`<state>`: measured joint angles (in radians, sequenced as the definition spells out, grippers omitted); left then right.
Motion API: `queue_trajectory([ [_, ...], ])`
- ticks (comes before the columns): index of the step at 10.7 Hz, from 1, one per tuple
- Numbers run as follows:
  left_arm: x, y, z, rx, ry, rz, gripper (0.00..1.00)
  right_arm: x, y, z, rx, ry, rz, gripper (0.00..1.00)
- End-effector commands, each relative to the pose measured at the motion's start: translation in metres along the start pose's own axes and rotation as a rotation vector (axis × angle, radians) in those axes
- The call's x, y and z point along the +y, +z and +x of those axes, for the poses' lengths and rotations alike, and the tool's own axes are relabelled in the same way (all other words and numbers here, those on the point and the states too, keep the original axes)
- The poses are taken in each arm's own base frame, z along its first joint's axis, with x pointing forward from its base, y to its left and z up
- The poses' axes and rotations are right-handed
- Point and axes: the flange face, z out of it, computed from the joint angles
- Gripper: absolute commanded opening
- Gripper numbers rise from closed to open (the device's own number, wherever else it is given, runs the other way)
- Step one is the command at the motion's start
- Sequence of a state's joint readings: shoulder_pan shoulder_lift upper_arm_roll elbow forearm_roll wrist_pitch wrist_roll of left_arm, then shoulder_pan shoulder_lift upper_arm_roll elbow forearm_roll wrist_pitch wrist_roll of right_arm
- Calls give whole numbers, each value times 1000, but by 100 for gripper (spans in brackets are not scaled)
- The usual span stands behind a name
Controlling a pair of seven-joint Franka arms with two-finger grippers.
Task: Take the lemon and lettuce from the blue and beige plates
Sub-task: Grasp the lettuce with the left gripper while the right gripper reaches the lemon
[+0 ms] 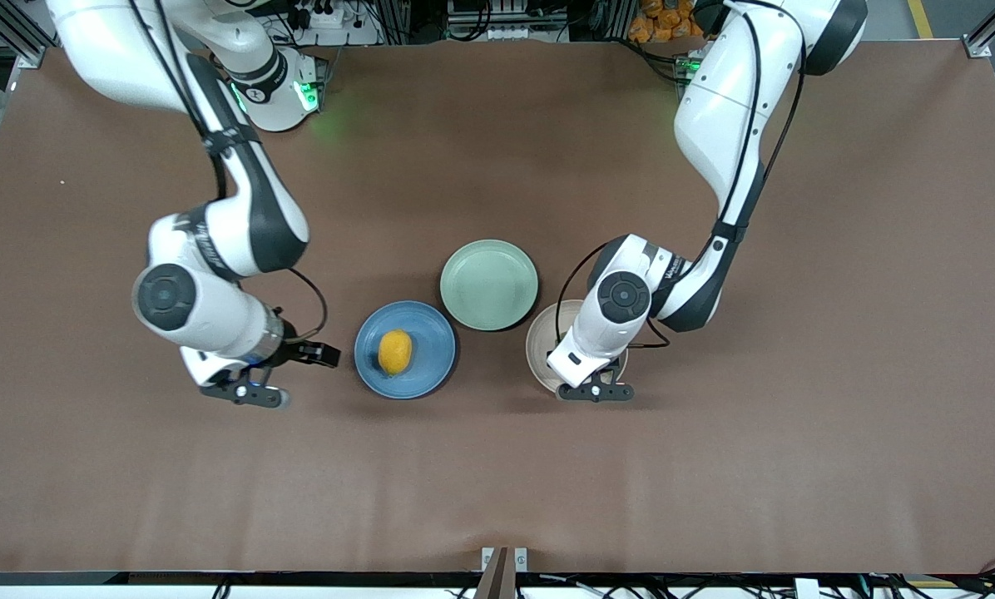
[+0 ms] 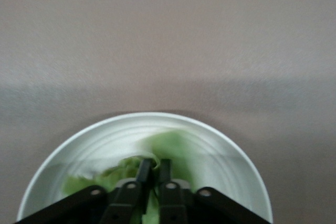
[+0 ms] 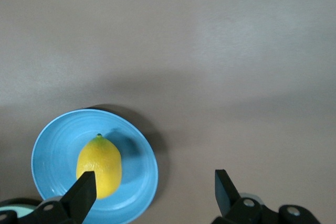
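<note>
A yellow lemon (image 1: 395,352) lies on the blue plate (image 1: 431,366). My right gripper (image 1: 288,374) is open and empty over the table beside that plate, toward the right arm's end. In the right wrist view the lemon (image 3: 100,165) sits on the blue plate (image 3: 52,150), off to one side of the open gripper (image 3: 156,187). My left gripper (image 1: 595,391) is down in the beige plate (image 1: 539,341); the arm hides the lettuce there. In the left wrist view the gripper (image 2: 156,165) is shut on a leaf of green lettuce (image 2: 173,145) inside the plate (image 2: 236,150).
An empty pale green plate (image 1: 489,284) sits between the two other plates, farther from the front camera. Brown table surface surrounds the plates.
</note>
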<state>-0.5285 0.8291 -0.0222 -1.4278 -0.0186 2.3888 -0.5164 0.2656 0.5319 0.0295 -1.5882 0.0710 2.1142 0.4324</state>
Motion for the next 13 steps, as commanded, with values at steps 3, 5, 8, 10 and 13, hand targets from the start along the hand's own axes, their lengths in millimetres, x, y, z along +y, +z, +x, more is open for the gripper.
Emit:
queue_trajectory([
  [3,-15,-79,18,12,-35,2,0,-36,39,-17,-2,-18,7,100],
  [5,-37,-98,28,-1,-62,16,0,-51,54,-23,10,-26,10,100],
  [8,-78,-108,44,-30,-96,39,0,-64,76,-28,27,-48,7,100],
  [10,-106,-121,55,-19,-127,39,0,-73,89,-33,30,-64,2,100],
  [13,-159,-118,64,-79,-119,69,0,-80,97,-37,33,-77,0,100],
])
